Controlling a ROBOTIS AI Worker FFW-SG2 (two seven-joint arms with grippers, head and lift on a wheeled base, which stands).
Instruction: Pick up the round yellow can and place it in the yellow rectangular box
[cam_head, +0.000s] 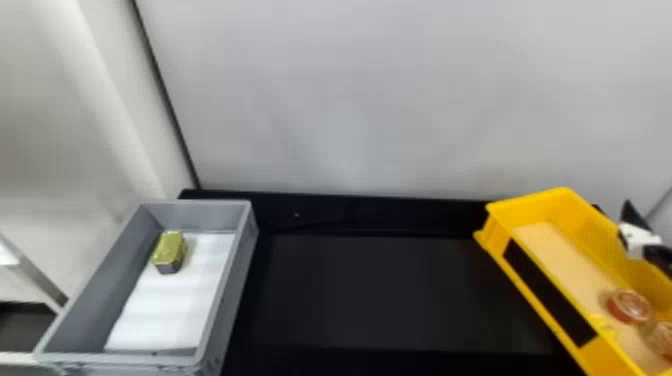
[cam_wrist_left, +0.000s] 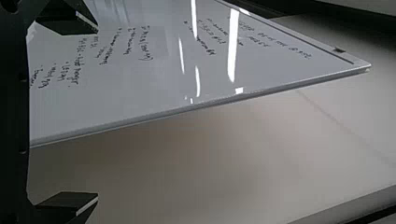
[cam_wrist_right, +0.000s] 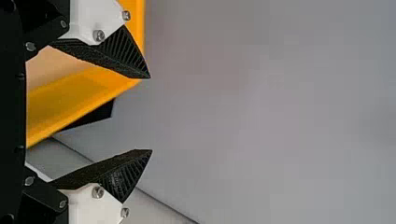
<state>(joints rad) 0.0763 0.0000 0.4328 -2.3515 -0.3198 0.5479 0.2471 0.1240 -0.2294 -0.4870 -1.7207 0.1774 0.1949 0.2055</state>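
A yellow-green can (cam_head: 170, 250) with a dark lower side lies in the grey box at the left, on the white sheet near the box's left wall. At the right is the yellow rectangular box (cam_head: 550, 300), set at a slant. My right gripper (cam_head: 637, 239) is at the right edge of the head view, by the yellow box's far right wall. In the right wrist view the right gripper (cam_wrist_right: 151, 114) is open, nothing between its fingers, with part of the yellow box (cam_wrist_right: 79, 100) behind. In its own wrist view my left gripper (cam_wrist_left: 97, 113) stands open and holds nothing.
The grey box (cam_head: 240, 265) rests at the left of the black table (cam_head: 390, 295). Two round red-and-clear items (cam_head: 629, 306) sit inside the yellow box near its front. A pale wall (cam_head: 375, 100) rises behind the table. A whiteboard (cam_wrist_left: 140, 93) faces the left wrist camera.
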